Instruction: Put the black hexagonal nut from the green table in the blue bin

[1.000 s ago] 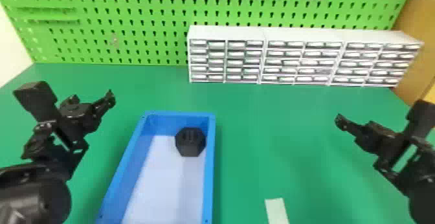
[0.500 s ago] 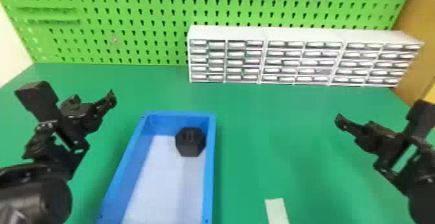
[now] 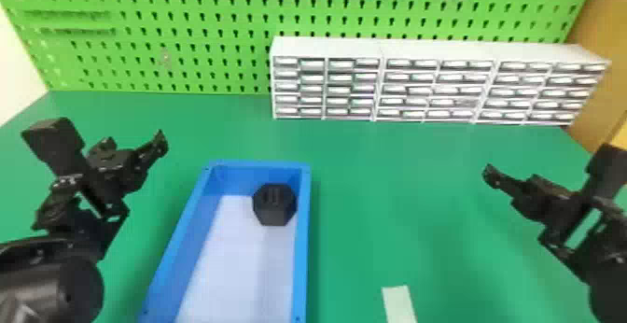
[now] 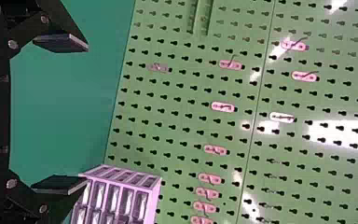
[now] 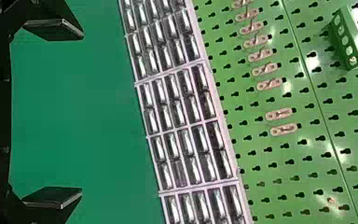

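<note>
Blue bin (image 3: 303, 252): open-topped and pale-floored, it ran long toward the bottom edge of the head view.
Pale strip (image 3: 399, 303): flat on the green table (image 3: 396, 205), to the right of the bin.
Left gripper (image 4: 86, 113): poised over the table on the bin's left, fingers spread wide, nothing between them.
Right gripper (image 5: 82, 113): well out to the bin's right, likewise spread wide and empty.
Black hexagonal nut (image 3: 274, 204): inside the bin, flat on its floor in the far right corner; whether it touched the walls was hard to tell. The placing looked done.
Nut's handling: it seemed rigid and hardly fragile, its dark sides probably smooth enough to slide if pinched off-centre. Its weight could not be judged.
Nut's hold: if it had to be lifted again, two opposite flats looked surest, level with its middle; corners would likely have let it twist, and the near walls could have crowded a finger.
Drawer cabinets (image 3: 420, 84): lined up along the table's back.
Green pegboard (image 3: 210, 28): upright behind everything, hung with small hooks.
</note>
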`<action>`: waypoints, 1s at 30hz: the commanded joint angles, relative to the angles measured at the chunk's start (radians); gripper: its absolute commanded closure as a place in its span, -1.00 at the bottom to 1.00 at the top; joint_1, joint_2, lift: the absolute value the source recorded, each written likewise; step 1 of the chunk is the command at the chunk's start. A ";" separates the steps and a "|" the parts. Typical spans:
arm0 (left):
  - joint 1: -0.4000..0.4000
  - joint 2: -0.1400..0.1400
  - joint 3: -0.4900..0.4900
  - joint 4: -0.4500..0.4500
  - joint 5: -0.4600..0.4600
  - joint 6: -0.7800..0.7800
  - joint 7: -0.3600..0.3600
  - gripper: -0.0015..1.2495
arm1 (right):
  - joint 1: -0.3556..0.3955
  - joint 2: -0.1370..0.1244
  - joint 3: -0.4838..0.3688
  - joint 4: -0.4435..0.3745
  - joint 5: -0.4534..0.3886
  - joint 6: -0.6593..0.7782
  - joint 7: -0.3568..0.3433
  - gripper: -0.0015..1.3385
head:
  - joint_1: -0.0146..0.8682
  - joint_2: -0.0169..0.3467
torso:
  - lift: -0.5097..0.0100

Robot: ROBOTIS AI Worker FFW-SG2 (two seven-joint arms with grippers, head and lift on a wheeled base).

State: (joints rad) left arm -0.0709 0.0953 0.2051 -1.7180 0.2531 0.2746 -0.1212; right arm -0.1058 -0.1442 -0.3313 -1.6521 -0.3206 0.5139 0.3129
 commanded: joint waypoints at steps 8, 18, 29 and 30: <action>-0.001 0.000 0.000 0.000 0.000 0.000 0.000 -0.58 | 0.000 0.000 0.000 0.000 0.000 0.000 0.000 -0.81 | 0.54 -0.73 | 0.58; -0.001 0.000 -0.001 0.000 0.000 0.000 0.000 -0.58 | 0.000 -0.002 -0.002 0.000 -0.002 0.000 0.003 -0.81 | 0.54 -0.73 | 0.58; -0.001 0.000 -0.001 0.000 0.000 0.000 0.000 -0.58 | 0.000 0.000 -0.005 0.000 -0.002 0.000 0.003 -0.81 | 0.54 -0.73 | 0.58; -0.001 0.001 -0.001 0.000 0.000 0.000 0.000 -0.58 | 0.000 0.000 -0.005 0.000 -0.002 0.000 0.003 -0.81 | 0.54 -0.73 | 0.58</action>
State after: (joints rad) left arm -0.0722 0.0952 0.2040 -1.7181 0.2531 0.2746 -0.1212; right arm -0.1058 -0.1451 -0.3346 -1.6521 -0.3219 0.5139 0.3160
